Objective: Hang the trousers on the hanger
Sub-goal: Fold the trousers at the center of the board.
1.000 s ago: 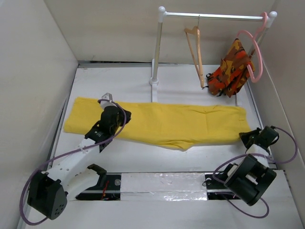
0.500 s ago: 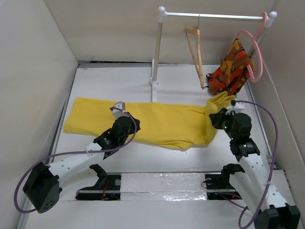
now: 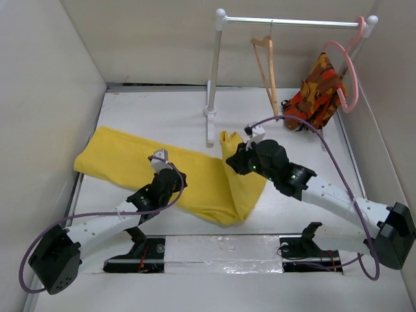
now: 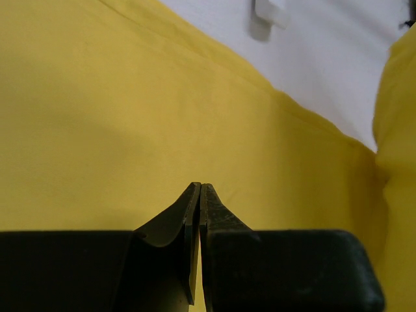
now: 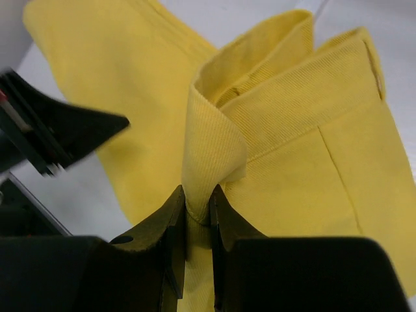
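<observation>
right gripper clenched on trousers waist fold | hanger just beyond it, right arm nearer | legs trail away from hanger | left gripper closed, tips above cloth

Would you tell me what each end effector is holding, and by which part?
The right end effector pinches the trousers by a fold of their edge band. The left end effector is shut on nothing.

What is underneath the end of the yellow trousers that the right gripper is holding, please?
Below the end pinched by the right gripper lies another layer of the trousers, spread on the white table. Anything beneath that overlap is covered and cannot be seen.
</observation>
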You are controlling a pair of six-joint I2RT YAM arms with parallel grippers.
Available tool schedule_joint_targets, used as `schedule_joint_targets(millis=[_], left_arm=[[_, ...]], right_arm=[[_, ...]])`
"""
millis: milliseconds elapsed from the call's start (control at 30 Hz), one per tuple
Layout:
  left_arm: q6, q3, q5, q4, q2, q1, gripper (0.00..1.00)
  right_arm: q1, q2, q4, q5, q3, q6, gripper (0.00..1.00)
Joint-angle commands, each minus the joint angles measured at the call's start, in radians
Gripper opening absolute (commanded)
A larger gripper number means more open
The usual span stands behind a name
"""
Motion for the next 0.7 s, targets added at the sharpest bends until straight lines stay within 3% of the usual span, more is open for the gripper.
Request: schedule_joint_targets(millis=[0, 133, 300, 433, 533, 667], left_arm=[[-0.026, -0.056, 0.005, 0.053, -0.012, -0.025, 0.00], [-0.071, -0.078, -0.038, 0.049, 0.023, -0.096, 0.00], [-0.173, -0.084, -0.108, 0.034, 0.055, -0.296, 0.00], [-0.221, -0.070, -0.128, 0.104, 0.208, -0.355, 0.00], [-0.203, 0.025, -0.133, 0.152, 0.384, -0.395, 0.00], [-0.183, 0.265, -0.182, 0.118, 0.606, -0.433, 0.00]], right_arm=[[0.003, 0.053, 0.209, -0.036, 0.180, 0.036, 0.00], [-0.008, 0.084, 0.194, -0.026, 0.314, 0.033, 0.00], [-0.078, 0.012, 0.120, -0.040, 0.416, -0.010, 0.00], [-0.112, -0.031, 0.053, -0.053, 0.489, -0.047, 0.00], [-0.140, -0.071, 0.023, -0.079, 0.501, -0.052, 0.00], [-0.189, -0.116, -0.035, -0.089, 0.553, -0.085, 0.00]])
